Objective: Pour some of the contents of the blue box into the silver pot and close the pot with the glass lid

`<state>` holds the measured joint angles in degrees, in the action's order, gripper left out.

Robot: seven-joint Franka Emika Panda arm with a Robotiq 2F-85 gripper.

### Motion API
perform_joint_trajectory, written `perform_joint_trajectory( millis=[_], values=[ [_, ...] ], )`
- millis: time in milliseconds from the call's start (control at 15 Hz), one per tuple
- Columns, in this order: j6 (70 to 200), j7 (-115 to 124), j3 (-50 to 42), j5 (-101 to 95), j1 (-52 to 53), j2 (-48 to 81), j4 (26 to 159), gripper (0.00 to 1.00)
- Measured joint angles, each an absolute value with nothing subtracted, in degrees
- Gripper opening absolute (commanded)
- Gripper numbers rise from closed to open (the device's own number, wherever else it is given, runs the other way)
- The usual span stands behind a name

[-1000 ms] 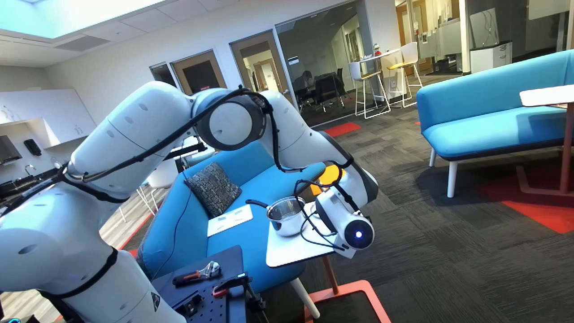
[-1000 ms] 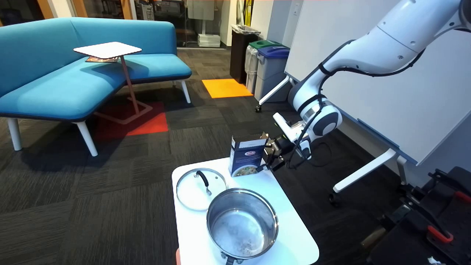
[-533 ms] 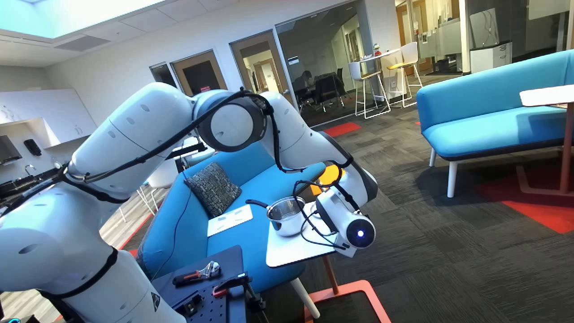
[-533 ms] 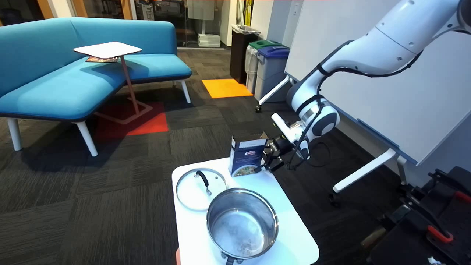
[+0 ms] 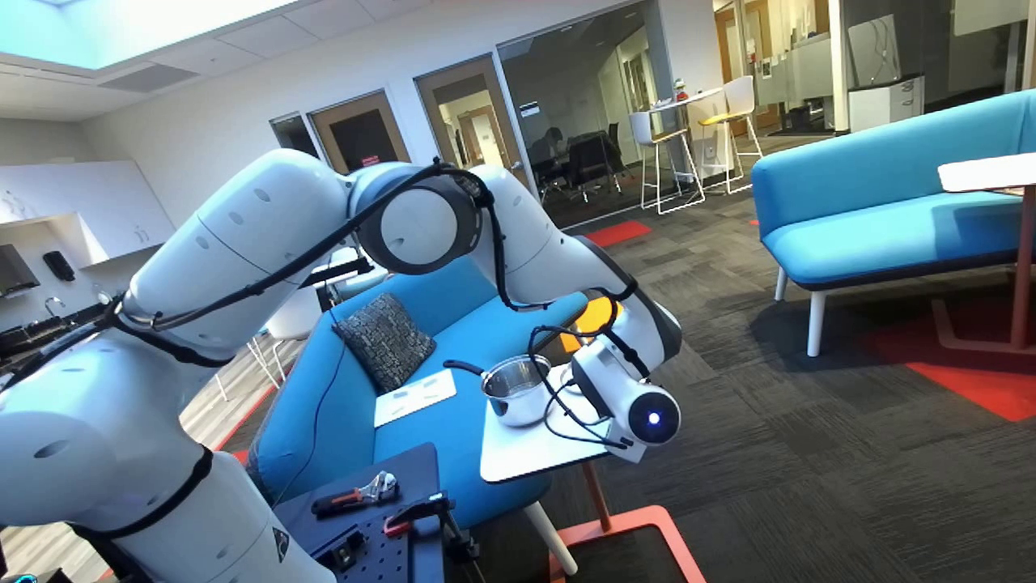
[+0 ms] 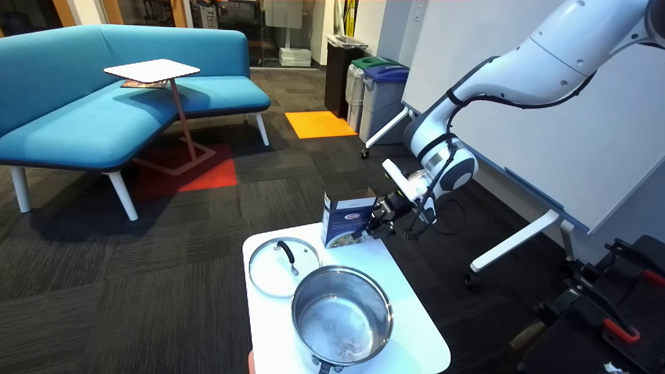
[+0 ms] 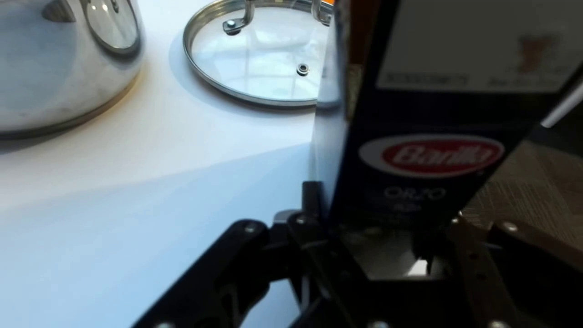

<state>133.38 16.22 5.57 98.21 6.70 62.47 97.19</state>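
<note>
One sofa stands by the table; the end effector grips the blue box.

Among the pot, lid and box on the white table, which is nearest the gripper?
The blue box: the gripper is right at it, one finger alongside, whereas the glass lid and silver pot sit farther away.
</note>
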Motion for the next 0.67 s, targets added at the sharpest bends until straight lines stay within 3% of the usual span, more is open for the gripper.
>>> perform_joint_trajectory(
  millis=[667],
  values=[
    [133.0, 14.8, 4.9, 91.3, 6.6, 58.7, 98.9, 0.17]
  ],
)
